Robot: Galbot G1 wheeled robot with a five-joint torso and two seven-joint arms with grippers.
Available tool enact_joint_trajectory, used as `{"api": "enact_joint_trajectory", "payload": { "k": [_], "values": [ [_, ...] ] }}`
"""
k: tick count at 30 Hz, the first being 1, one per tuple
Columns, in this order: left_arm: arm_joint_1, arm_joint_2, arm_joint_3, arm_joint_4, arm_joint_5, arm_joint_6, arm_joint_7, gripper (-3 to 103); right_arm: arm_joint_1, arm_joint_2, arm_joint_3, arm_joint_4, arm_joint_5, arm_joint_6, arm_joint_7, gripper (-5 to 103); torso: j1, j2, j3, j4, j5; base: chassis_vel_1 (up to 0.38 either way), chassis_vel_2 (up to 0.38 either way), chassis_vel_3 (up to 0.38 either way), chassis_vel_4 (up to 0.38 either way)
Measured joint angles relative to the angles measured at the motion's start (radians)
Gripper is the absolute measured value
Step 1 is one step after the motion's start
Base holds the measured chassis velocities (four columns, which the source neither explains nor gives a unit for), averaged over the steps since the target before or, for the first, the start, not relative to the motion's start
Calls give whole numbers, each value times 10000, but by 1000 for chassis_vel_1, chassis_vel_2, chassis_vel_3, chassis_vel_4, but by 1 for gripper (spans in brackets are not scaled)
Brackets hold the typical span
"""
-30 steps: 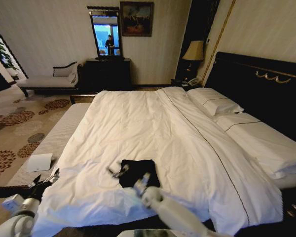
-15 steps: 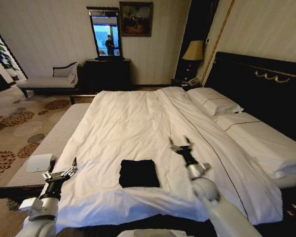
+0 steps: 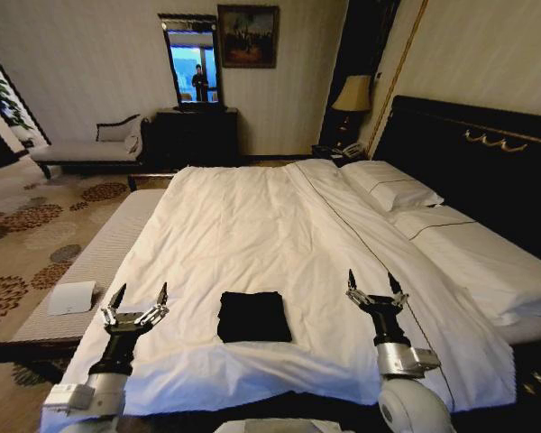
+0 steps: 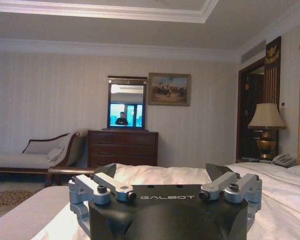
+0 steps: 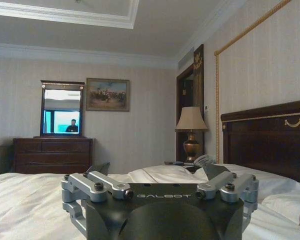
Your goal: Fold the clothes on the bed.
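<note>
Shirt looks folded flat on the bed — left gripper and right gripper both spread, empty — I'd just check edges line up.

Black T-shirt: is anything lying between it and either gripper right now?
Nothing visible. The folded black T-shirt lies on bare white duvet, with the open left gripper and open right gripper raised to either side, apart from it.
</note>
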Motion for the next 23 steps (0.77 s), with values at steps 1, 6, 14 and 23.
{"api": "enact_joint_trajectory", "payload": {
  "k": [1, 6, 14, 23],
  "values": [
    [-3, 3, -3, 5, -3, 3, 0, 100, 9, -4, -9, -9, 7, 0, -5, 100, 0, 0, 0, 0, -1, 0, 0, 0, 0],
    [-12, 10, -14, 32, -13, 22, 0, 100, 37, -18, -45, -44, 32, 0, -17, 100, -2, 0, -1, -1, 0, 0, 0, 0, 0],
    [-22, 18, -25, 54, -31, 38, 0, 100, 69, -31, -79, -77, 66, 0, -26, 100, -1, 0, 0, -1, 0, 0, 0, 0, 0],
    [-29, 24, -33, 67, -42, 49, 1, 100, 86, -39, -95, -98, 86, 1, -32, 100, -1, 0, 0, -1, 0, 0, 0, 0, 0]
  ]
}}
